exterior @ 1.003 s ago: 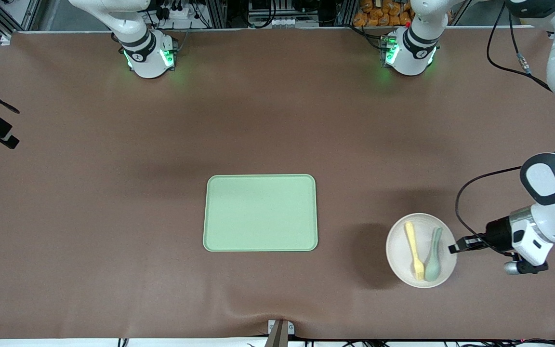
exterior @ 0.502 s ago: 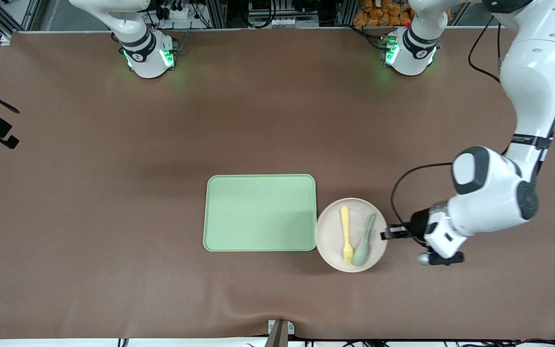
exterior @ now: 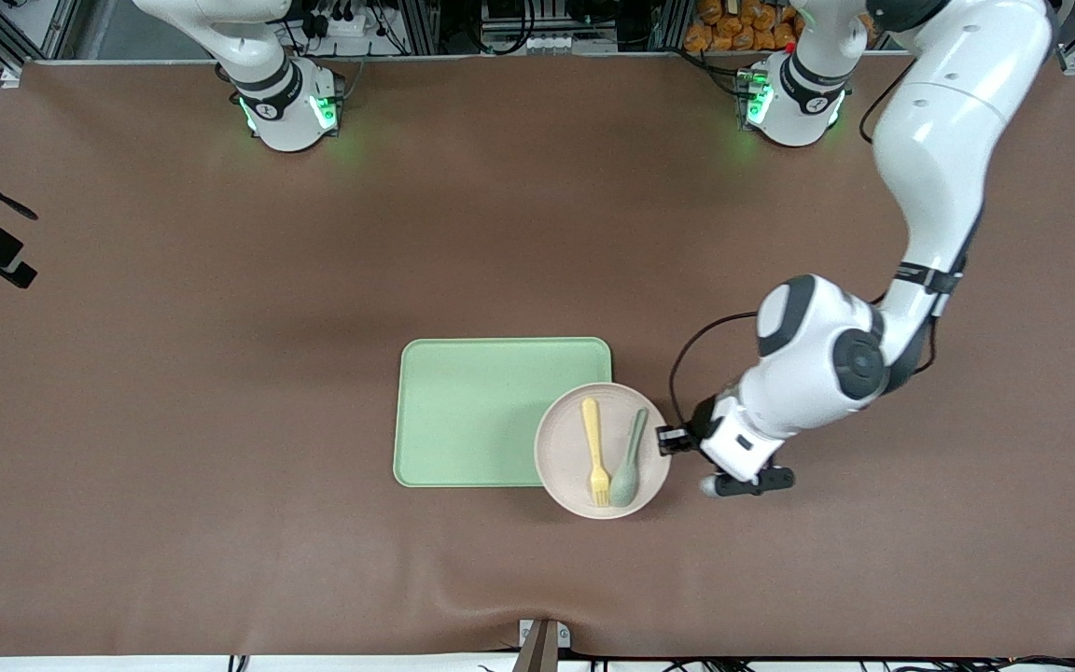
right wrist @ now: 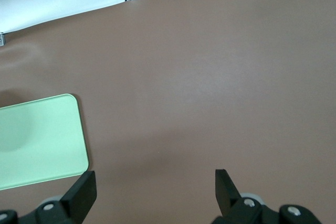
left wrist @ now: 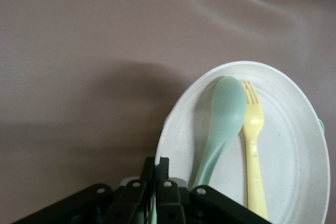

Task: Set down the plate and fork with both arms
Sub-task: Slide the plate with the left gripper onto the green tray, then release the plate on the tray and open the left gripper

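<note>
The off-white round plate [exterior: 561,457] overlaps the corner of the light-green tray [exterior: 472,411] at the left arm's end, on the side nearer the front camera. The pale yellow fork [exterior: 594,450] and a pale green spoon [exterior: 631,459] lie side by side in it. My left gripper [exterior: 664,441] is shut on the plate's rim at the side toward the left arm's end. In the left wrist view the gripper [left wrist: 157,167] pinches the plate's [left wrist: 299,129] edge, with the fork [left wrist: 253,145] and spoon [left wrist: 220,124] on it. My right gripper [right wrist: 153,187] is open and empty over bare table; in the front view its black fingers show at the left edge, besides its arm's base.
The brown mat [exterior: 220,280] covers the whole table. The tray [right wrist: 37,140] also shows in the right wrist view. The arm bases [exterior: 286,103] stand along the edge farthest from the front camera. A metal bracket [exterior: 542,644] sits at the nearest edge.
My left gripper has carried the plate with fork and spoon from the left arm's end of the table toward the middle; the plate now overlaps the tray's corner.
</note>
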You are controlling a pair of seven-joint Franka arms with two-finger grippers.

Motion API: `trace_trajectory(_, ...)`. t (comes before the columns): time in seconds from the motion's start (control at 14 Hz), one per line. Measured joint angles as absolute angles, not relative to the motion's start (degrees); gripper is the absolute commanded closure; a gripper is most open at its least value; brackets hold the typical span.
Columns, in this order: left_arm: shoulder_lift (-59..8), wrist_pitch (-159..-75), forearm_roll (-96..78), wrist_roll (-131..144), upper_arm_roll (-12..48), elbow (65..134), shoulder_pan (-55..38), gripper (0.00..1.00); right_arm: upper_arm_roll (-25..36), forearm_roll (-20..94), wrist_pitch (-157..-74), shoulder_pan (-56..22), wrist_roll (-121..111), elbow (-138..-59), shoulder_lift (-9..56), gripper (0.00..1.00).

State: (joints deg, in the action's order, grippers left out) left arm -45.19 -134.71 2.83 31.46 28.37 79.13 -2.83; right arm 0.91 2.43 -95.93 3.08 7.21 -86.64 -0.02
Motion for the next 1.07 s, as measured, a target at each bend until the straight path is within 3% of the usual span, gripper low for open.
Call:
trace_trajectory(0.57,-48.5,-142.3,2.8,39.0,19.5,79.4,-17.5,1.0,1.1,2.4,-95.9,3.1,7.2,-86.6,0.0,0.0)
trace_trajectory(1.07,-50.3,-143.4,3.0,39.6,18.6,80.8,-19.3,1.0,1.1,2.4,-95.9,3.2,7.2,-86.6,0.0,0.0)
